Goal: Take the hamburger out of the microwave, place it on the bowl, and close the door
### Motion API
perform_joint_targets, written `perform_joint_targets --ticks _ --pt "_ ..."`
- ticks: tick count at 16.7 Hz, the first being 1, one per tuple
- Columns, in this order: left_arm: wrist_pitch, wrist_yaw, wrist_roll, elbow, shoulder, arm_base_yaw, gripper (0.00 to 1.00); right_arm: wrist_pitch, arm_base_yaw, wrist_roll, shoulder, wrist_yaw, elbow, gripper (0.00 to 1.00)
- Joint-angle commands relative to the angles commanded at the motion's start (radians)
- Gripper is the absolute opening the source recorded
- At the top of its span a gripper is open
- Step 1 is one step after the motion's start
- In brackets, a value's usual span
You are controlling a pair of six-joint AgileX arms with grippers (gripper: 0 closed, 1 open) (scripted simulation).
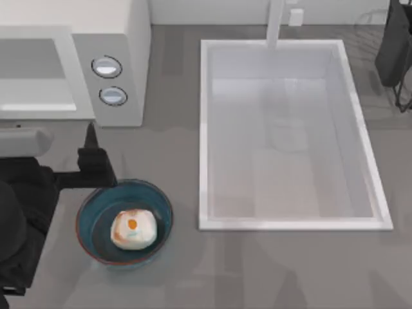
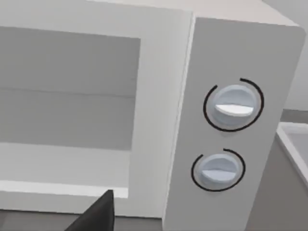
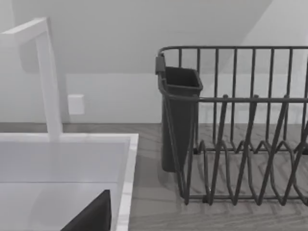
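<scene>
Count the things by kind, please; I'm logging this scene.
Microwave: 1
Dials: 2
Bowl: 1
Hamburger: 1
Sink: 1
Faucet: 1
Dish rack: 1
Total: 8

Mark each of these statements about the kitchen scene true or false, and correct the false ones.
1. The hamburger lies in the bowl. True.
2. The bowl sits inside the sink. False: it stands on the counter, left of the sink.
3. The microwave has two round dials. True.
4. The left hand hovers over the sink. False: it is between the bowl and the microwave.
5. A dark dish rack stands beyond the sink. True.
</scene>
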Motion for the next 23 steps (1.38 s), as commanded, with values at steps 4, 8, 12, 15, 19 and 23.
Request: perform_joint_targets --ticks 4,8,12,15,19,23 --pt "-0.318 0.154 0.048 -0.054 -0.468 0.176 1.00 0.000 0.000 0.000 0.000 0.000 0.000 1.00" --pt "-0.611 0.295 0.091 -0.103 -0.853 0.337 1.00 0.000 0.000 0.000 0.000 0.000 0.000 1.00" --pt "-0.818 0.398 0.123 -0.139 -1.081 0.455 1.00 0.000 0.000 0.000 0.000 0.000 0.000 1.00" --pt "-0.875 0.430 0.132 -0.150 -1.141 0.490 1.00 0.000 0.000 0.000 0.000 0.000 0.000 1.00" --pt "-0.875 0.430 0.132 -0.150 -1.141 0.490 1.00 0.000 0.000 0.000 0.000 0.000 0.000 1.00" --pt "-0.875 0.430 0.132 -0.150 -1.141 0.490 0.70 0.000 0.000 0.000 0.000 0.000 0.000 1.00"
